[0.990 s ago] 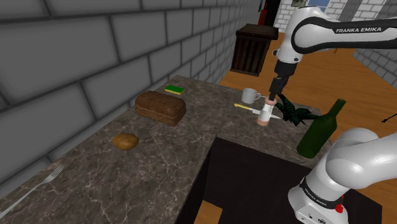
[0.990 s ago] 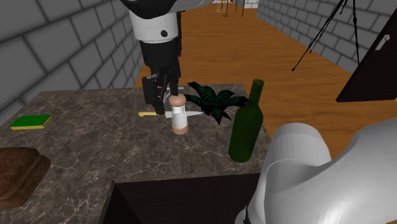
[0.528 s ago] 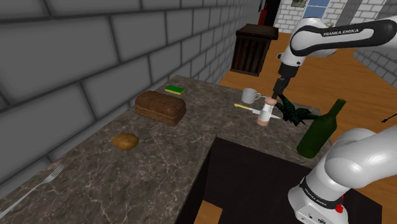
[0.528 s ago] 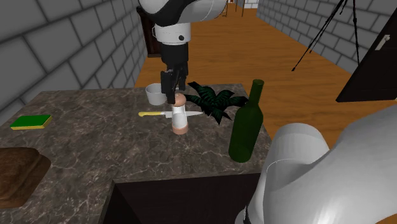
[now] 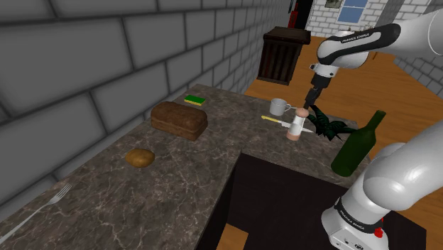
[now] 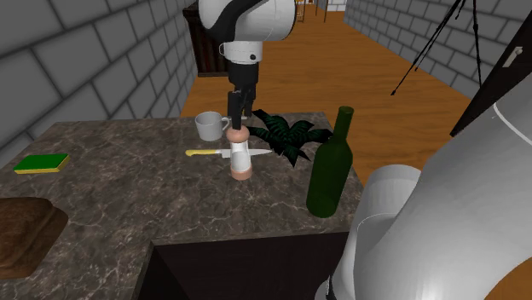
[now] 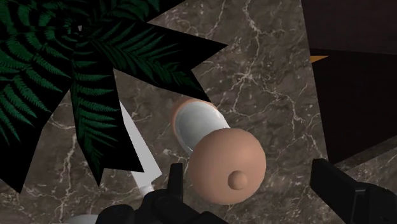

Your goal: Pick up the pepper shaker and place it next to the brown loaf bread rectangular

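Note:
The pepper shaker [image 5: 296,126] [image 6: 241,155] stands upright on the marble counter, with pinkish tan ends and a white middle. My gripper [image 5: 310,101] [image 6: 236,119] hangs just above its top, pointing down. In the wrist view the gripper [image 7: 249,172] is open; its fingers stand apart on either side of the shaker's [image 7: 222,159] round cap without touching it. The brown rectangular loaf [image 5: 179,118] [image 6: 26,232] lies far off along the counter, near the brick wall.
A knife [image 5: 273,119] [image 6: 209,152] lies right behind the shaker, a white mug [image 5: 278,107] beyond it. A dark fern [image 6: 286,134] [image 7: 63,70] and a green bottle [image 5: 357,144] [image 6: 328,166] stand close by. A green sponge [image 5: 195,99], a small brown roll [image 5: 140,158] and a fork [image 5: 35,213] lie farther along.
The gripper has shifted from beside the shaker to right over its cap, and the arm's upper links have swung outward. The fingers stayed open; the shaker has not moved.

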Action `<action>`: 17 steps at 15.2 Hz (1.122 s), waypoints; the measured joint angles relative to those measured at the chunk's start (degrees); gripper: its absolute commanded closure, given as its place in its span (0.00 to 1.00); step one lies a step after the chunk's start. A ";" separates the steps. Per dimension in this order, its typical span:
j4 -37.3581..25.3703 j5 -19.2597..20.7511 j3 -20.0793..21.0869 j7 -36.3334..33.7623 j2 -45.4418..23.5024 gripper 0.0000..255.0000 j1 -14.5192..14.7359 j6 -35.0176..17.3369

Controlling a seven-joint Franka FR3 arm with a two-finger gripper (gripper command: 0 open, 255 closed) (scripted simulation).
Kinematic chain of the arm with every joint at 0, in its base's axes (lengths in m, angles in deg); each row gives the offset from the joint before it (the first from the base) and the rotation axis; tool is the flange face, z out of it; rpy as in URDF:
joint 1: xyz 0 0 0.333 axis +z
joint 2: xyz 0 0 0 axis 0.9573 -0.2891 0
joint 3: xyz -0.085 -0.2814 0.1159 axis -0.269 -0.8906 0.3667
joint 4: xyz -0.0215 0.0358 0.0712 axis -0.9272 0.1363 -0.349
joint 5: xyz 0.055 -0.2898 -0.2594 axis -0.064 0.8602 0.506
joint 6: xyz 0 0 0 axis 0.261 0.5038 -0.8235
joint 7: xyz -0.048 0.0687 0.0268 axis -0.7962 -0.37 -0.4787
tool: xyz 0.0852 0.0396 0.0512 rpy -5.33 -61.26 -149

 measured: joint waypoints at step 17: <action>3.96 -1.86 -1.27 2.15 -3.06 1.00 0.53 -6.54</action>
